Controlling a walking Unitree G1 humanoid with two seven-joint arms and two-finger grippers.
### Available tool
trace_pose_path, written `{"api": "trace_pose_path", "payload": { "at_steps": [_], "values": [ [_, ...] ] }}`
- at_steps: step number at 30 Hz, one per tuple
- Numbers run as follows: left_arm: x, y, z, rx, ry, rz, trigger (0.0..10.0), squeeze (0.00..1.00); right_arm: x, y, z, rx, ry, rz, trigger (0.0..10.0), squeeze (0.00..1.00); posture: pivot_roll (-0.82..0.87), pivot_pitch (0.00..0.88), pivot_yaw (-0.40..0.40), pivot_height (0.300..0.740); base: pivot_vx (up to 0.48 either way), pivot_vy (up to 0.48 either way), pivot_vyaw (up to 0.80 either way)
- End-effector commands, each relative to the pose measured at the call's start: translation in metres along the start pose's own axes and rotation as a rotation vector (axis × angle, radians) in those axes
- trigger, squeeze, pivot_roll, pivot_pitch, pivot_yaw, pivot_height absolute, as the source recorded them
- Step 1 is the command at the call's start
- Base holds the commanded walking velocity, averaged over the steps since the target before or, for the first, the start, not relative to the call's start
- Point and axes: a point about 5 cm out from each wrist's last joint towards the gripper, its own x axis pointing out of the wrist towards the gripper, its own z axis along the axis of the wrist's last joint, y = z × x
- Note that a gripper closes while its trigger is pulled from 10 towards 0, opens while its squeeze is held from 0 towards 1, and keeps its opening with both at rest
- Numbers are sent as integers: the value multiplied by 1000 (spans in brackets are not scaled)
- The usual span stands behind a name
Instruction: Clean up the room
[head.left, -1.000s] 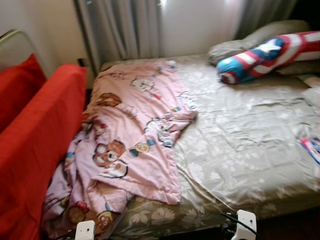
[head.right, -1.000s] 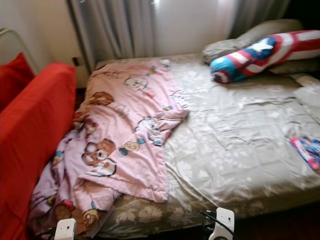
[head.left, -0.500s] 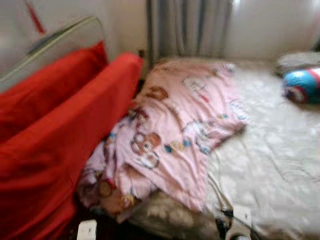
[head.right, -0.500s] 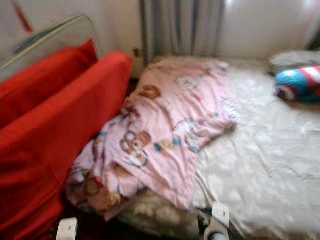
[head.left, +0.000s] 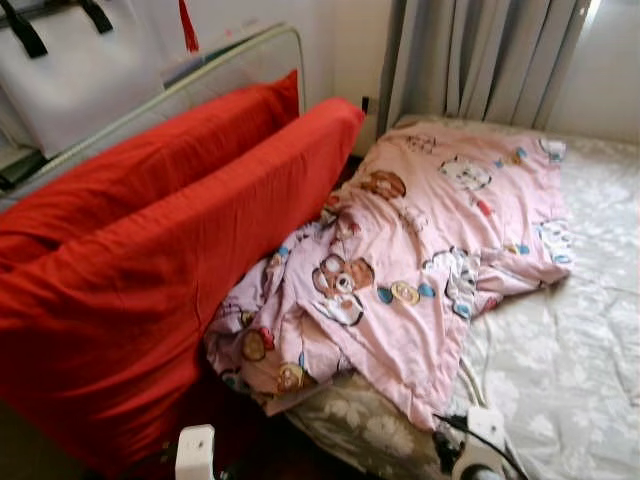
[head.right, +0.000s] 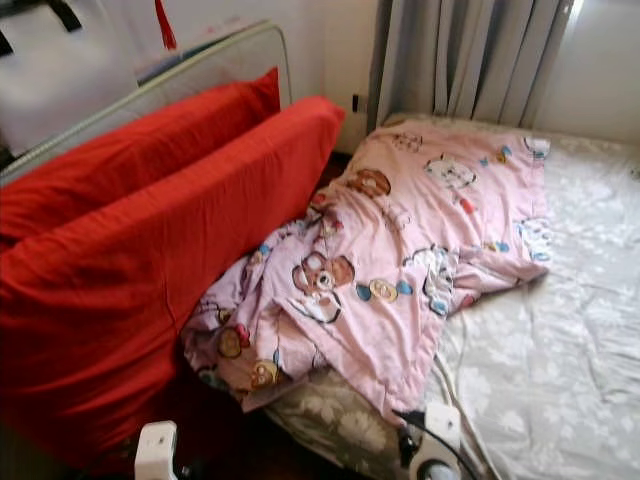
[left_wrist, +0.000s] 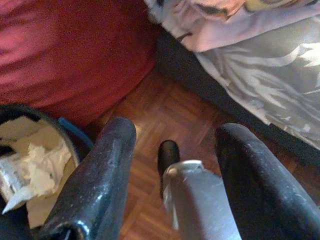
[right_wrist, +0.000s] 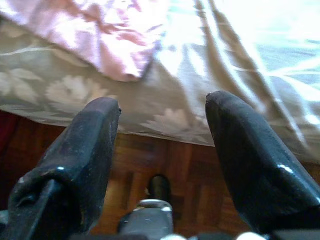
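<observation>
Left eye view is showing a bed (head.left: 590, 330) with a pale floral sheet, grey curtains (head.left: 480, 60) hanging behind it and a folded red mattress (head.left: 150, 270) standing just beside its left edge. A pink cartoon-print blanket (head.left: 420, 260) is lying crumpled on the bed's left part, its long axis running from the curtain end toward the near edge, one corner drooping over the side against the red mattress. Left claw (left_wrist: 172, 165) is hanging wide apart and empty above wooden floor (left_wrist: 165, 110), near a bin (left_wrist: 30, 160) holding crumpled paper. Right claw (right_wrist: 162, 140) is also gaping, gripping nothing, by the bed's near edge.
</observation>
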Motion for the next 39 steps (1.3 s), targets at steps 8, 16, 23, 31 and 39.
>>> {"api": "trace_pose_path", "payload": {
  "at_steps": [8,16,23,31,39],
  "values": [
    [-1,9,1,-12,-3,15,10000,0,0,3,1,-6,0,11,10000,0,-16,0,9,740,0,0,0],
    [-3,16,-2,-24,-4,22,10000,0,0,2,1,-8,-3,12,10000,0,-16,0,9,740,0,0,362],
    [-4,18,-2,-28,-8,21,10000,0,0,2,1,-3,-5,12,10000,0,-18,1,11,740,0,0,0],
    [-6,18,-8,-32,11,28,10000,0,1,3,2,-31,-7,26,10000,0,-17,2,11,740,0,0,100],
    [-8,19,-15,-35,24,32,10000,0,1,5,3,-15,-15,30,10000,0,-17,1,10,740,0,0,300]
  ]
}}
